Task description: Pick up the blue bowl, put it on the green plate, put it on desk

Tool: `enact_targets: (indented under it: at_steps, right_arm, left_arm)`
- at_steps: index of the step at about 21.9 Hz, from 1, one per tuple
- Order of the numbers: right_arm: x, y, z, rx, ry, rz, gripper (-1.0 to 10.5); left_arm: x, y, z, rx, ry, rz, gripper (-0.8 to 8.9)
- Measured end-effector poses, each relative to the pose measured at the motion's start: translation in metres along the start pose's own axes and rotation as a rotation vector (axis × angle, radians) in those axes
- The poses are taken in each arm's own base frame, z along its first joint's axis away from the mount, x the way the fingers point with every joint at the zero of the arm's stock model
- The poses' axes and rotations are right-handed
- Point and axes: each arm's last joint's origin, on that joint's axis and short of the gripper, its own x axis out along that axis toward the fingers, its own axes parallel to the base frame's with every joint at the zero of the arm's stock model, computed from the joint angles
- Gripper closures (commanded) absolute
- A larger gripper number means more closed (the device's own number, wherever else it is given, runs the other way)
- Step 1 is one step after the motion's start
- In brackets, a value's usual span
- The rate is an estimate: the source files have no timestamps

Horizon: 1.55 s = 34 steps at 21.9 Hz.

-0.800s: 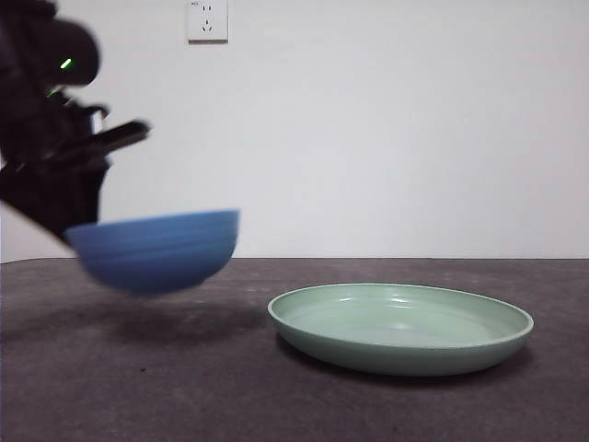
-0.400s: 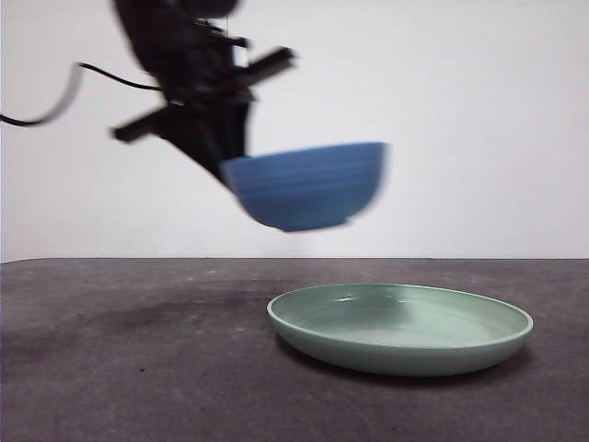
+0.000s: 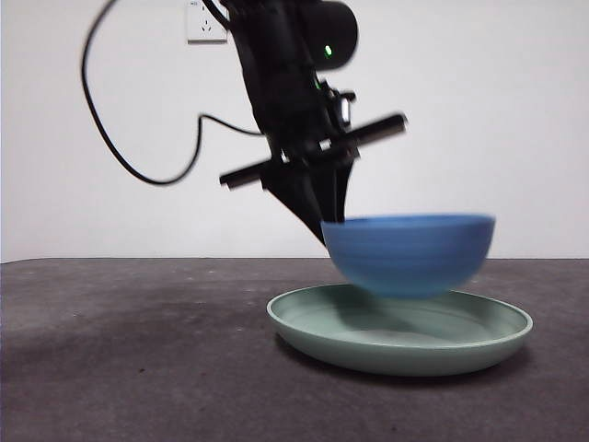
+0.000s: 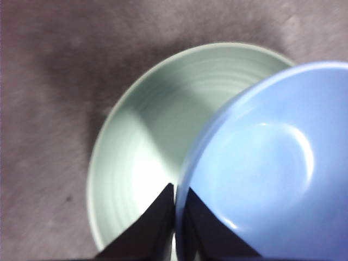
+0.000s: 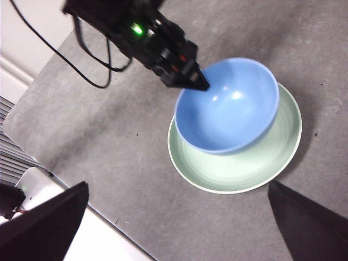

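Note:
My left gripper (image 3: 329, 214) is shut on the rim of the blue bowl (image 3: 409, 253) and holds it just above the green plate (image 3: 401, 327), a little tilted. In the left wrist view the two black jaws pinch the bowl's rim (image 4: 175, 196), with the blue bowl (image 4: 272, 168) over the green plate (image 4: 147, 141). The right wrist view shows the left gripper (image 5: 198, 84) on the bowl (image 5: 228, 106) above the plate (image 5: 239, 168) from high up. My right gripper (image 5: 176, 217) is open, empty and far above the desk (image 3: 129, 368).
A black cable (image 3: 138, 157) hangs from the left arm. A wall socket (image 3: 206, 20) sits on the white wall behind. The desk's edge (image 5: 92, 209) and white fittings show in the right wrist view.
The left gripper has carried the blue bowl to the right, from beside the plate to just over it.

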Motion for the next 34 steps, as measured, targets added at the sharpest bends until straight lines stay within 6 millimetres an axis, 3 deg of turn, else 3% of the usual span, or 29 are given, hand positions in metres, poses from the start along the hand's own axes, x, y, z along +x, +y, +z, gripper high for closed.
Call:
enact_targets:
  at_steps: [9,12,14,20,22,25,29,34]
  right_arm:
    - [0.000,0.000,0.000,0.000,0.000,0.000,3.7]
    - [0.000,0.000,0.000,0.000,0.000,0.000,3.7]
    - [0.000,0.000,0.000,0.000,0.000,0.000,3.7]
    - [0.000,0.000,0.000,0.002,0.003,0.000,3.7]
    - [0.000,0.000,0.000,0.002,0.003,0.000,3.7]
    - [0.000,0.000,0.000,0.002,0.003,0.000,3.7]
    - [0.000,0.000,0.000,0.002,0.003,0.000,3.7]
    - [0.000,0.000,0.000,0.002,0.003,0.000,3.7]
  left_arm:
    - [0.010,0.004,-0.002,0.001,0.030,0.061,8.04]
    - [0.023,0.006,-0.004,0.001,0.078,0.074,8.01]
    - [0.025,0.006,-0.003,0.004,0.082,0.072,7.61]
    - [0.022,0.003,0.001,0.013,0.060,0.064,3.82]
    - [0.015,0.001,0.004,0.028,0.053,0.061,3.22]
    - [-0.004,-0.004,0.011,0.092,0.060,0.061,2.99]
    - [-0.038,-0.013,0.002,0.222,0.074,0.056,1.21]
    - [-0.131,-0.021,-0.028,0.316,-0.002,0.033,1.26]
